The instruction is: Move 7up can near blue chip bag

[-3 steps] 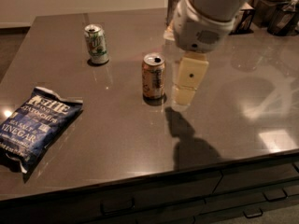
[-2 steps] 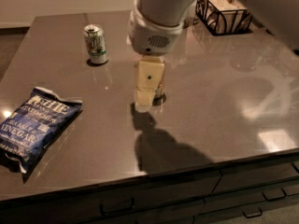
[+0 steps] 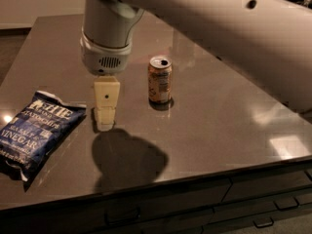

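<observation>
Looking down on the dark table (image 3: 219, 130), we find the gripper (image 3: 105, 122) pointing straight down from its fat grey wrist (image 3: 106, 33), low over the top, between the bag (image 3: 34, 130) and the orange can (image 3: 160, 79). It sits just beside the bag's upper right corner, apart from it, and a little farther from the orange can. Spread or pressed together? We see it edge-on as one cream block, so we cannot tell. Whether its tip touches the table we cannot tell either.

The bag lies flat near the left edge, crinkled and dark blue, its white "VINEGAR" lettering facing up. The orange can stands upright mid-table, silver top showing. The 7up can is out of our sight — the wrist and the big pale arm (image 3: 219, 28) sweeping in from the upper right cover much of the far table. A soft shadow (image 3: 127, 160) spreads on the table just in front of the gripper, toward the near edge — and drawer fronts (image 3: 263, 201) show under that edge.
</observation>
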Tool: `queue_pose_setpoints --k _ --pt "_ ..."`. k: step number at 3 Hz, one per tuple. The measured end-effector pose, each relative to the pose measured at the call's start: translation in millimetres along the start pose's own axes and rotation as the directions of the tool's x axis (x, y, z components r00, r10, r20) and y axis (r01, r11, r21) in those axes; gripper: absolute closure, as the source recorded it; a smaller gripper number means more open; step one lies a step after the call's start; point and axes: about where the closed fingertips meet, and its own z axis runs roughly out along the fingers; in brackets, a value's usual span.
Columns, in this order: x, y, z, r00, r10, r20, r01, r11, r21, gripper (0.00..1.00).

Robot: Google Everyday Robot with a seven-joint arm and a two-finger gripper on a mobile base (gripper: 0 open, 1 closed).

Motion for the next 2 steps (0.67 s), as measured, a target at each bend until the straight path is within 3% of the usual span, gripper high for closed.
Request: queue_pose_setpoints --k 2 --pt "-44.5 1.6 58.3 0.997 -0.077 -0.020 0.075 0.9931 -0.090 0.00"
